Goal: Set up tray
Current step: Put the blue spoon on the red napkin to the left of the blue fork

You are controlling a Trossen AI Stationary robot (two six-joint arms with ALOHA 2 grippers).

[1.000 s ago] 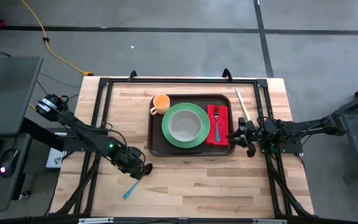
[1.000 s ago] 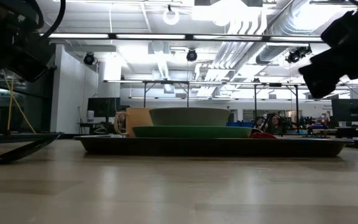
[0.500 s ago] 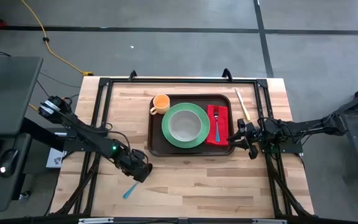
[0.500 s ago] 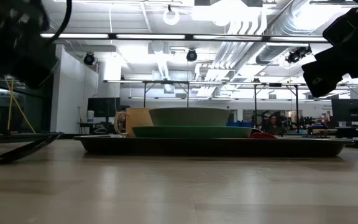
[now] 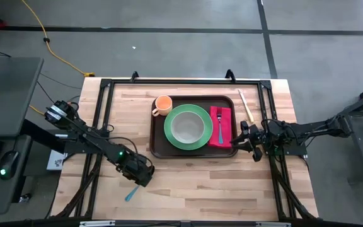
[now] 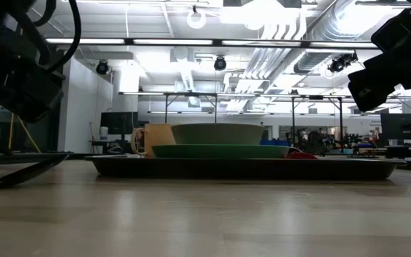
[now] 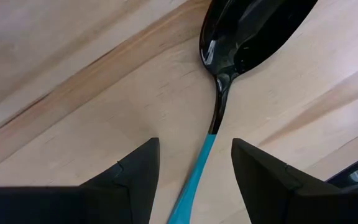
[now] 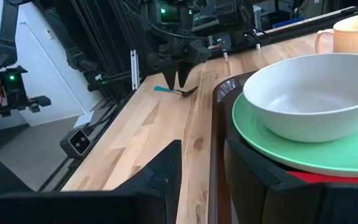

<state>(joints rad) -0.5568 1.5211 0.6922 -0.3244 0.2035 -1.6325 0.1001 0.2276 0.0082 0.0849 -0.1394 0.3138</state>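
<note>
While the left hand (image 7: 194, 165) hangs over the spoon (image 7: 229, 81) with its two dark fingers (image 7: 135, 168) spread wide, one on each side of the turquoise handle, the step in hand looks to be picking that spoon up, and doing it well probably means coming straight down so both fingertips meet the thin handle together, closing low against the worktop (image 5: 194, 183) and square across the handle rather than near the dark bowl end, where it would likely twist out. In the high view this hand sits at the lower left of the frame, just above the spoon's handle end, well apart from the tray (image 5: 158, 144). The right hand (image 5: 243, 140) waits at the right of the frame, just beside the tray's right edge; its fingers stand partly apart around nothing I can make out, though the tips are hard to see. The tray lies in the upper middle of the frame, a wide dark brown rectangle with rounded corners and a raised rim. It carries an orange cup (image 5: 162, 104), a green plate (image 5: 169, 129) with a pale bowl (image 5: 186, 128), and a red napkin (image 5: 213, 135) with a blue-handled fork (image 5: 220, 127) on it.
</note>
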